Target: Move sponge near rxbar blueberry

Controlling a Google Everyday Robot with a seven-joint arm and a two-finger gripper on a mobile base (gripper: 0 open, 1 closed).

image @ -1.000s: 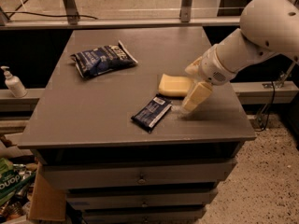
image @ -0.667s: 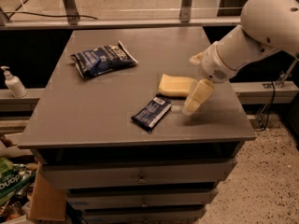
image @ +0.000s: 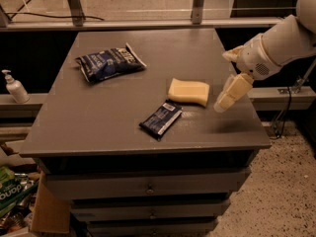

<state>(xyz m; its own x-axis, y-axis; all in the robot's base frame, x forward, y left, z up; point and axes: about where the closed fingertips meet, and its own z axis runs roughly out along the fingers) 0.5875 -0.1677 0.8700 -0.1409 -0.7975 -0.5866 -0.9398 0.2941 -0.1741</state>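
Gripper [image: 224, 81]: held over the right edge of the surface [image: 94, 117], just right of the sponge and apart from it; fingers spread, nothing held.
Sponge [image: 188, 91]: laid flat right of centre, just beside the upper end of the rxbar blueberry [image: 161, 118].
Chip bag [image: 109, 63]: set well apart, at the far left.
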